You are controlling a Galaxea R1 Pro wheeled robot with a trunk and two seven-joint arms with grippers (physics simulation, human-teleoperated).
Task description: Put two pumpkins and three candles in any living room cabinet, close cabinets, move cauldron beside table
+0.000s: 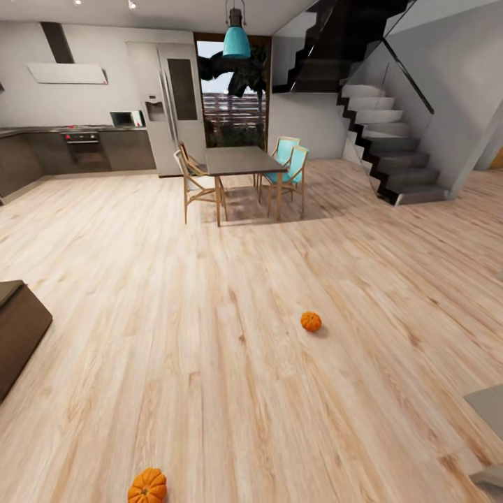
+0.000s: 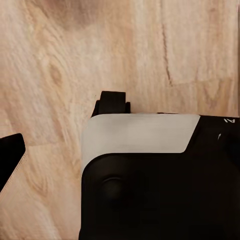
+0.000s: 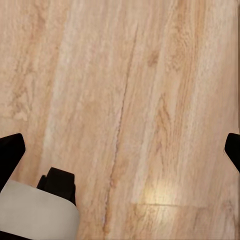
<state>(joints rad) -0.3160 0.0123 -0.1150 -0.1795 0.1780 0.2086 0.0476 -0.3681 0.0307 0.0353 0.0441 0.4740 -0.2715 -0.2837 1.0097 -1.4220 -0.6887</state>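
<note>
Here the right claw [image 3: 120, 145] gapes wide, empty.

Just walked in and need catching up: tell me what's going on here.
Nothing is being handled right now. Two pumpkins lie on the wooden floor: the near pumpkin close to the robot, the far pumpkin further into the room. Both wrist cameras look down at bare floor, with the right gripper open and empty.

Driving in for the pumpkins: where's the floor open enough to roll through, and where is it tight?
Open wood floor runs between the near pumpkin and the far pumpkin, and on up to the dining table. Tighter spots: beside the dark brown unit at the left edge, around the table's chairs, and by the staircase.
</note>
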